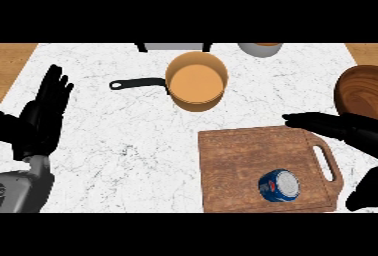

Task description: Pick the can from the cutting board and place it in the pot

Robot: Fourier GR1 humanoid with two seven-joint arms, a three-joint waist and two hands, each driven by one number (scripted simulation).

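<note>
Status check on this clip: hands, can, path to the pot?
Left hand open, resting at left edge. Right hand open over the cutting board. Can on board, untouched. Pot unobstructed.

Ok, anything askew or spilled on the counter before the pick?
Nothing stands out. The blue can stands on the brown wooden cutting board, and the orange pot with the black handle sits upright with no spill visible on the white marble counter.

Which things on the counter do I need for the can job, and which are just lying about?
Needed: can, cutting board under it, pot, right hand hovering open over the board's far right corner.

Lying about: wooden bowl at the right edge, grey container at the far edge, left hand resting open at left.
</note>
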